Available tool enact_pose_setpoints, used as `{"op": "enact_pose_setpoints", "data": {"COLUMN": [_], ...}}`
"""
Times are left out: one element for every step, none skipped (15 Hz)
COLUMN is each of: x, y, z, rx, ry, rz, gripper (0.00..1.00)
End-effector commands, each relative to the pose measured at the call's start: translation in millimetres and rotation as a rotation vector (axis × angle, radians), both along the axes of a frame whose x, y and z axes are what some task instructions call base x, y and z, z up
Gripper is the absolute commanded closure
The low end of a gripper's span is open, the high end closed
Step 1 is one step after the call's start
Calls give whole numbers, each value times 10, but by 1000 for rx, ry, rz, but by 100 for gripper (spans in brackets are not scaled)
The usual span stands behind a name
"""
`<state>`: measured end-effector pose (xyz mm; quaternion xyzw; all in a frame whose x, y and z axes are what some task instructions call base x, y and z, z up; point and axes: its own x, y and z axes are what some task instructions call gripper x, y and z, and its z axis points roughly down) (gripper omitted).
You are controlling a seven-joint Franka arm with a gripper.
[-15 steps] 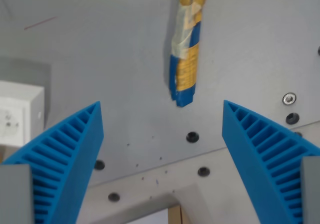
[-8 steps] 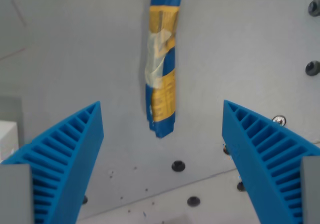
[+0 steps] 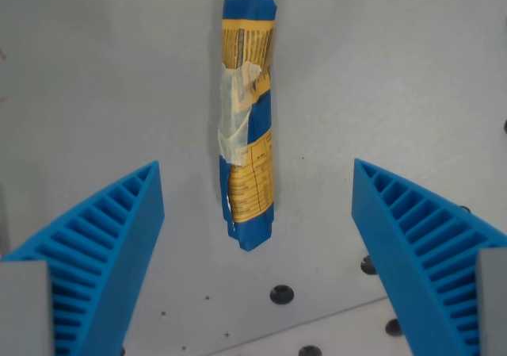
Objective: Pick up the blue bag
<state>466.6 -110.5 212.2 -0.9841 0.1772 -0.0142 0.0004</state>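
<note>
Gripper [image 3: 257, 205] fingers [image 3: 103, 245] spread wide apart, nothing between the pads; ribbed blue fingertips enter from the lower corners of the wrist view, neither touching anything; blue bag [image 3: 247, 118] lies on the grey table [image 3: 396, 70] between and above the fingertips, slightly toward the wrist view's left, rolled into a narrow upright bundle with yellow label and pale tape; several dark screw holes [image 3: 280, 294] sit below the bag's lower end.

Light is even and soft, fairly bright. The counter [image 3: 380, 78] shows no glare. Its far edge is out of view.
</note>
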Motion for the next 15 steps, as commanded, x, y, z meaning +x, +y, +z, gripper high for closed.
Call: {"op": "enact_pose_setpoints", "data": {"x": [60,22,-23,-67,-73,-26,30,30,30,30,30,30,30,30,30], "y": [-37,-23,-17,-7,-11,-24,-36,-36,-36,-36,-36,-36,-36,-36,-36], "z": [-159,-215,-271,-326,-377,-422,-465,-465,-465,-465,-465,-465,-465,-465,-465], "rx": [2,5,8,8,6,4,3,3,3,3,3,3,3,3,3], "ry": [-108,-96,-85,-87,-93,-103,-107,-107,-107,-107,-107,-107,-107,-107,-107], "rz": [-10,-10,-9,-9,-10,-10,-10,-10,-10,-10,-10,-10,-10,-10,-10], "gripper": [0,0,0,0,0,0,100,100,100,100,100,100,100,100,100]}}
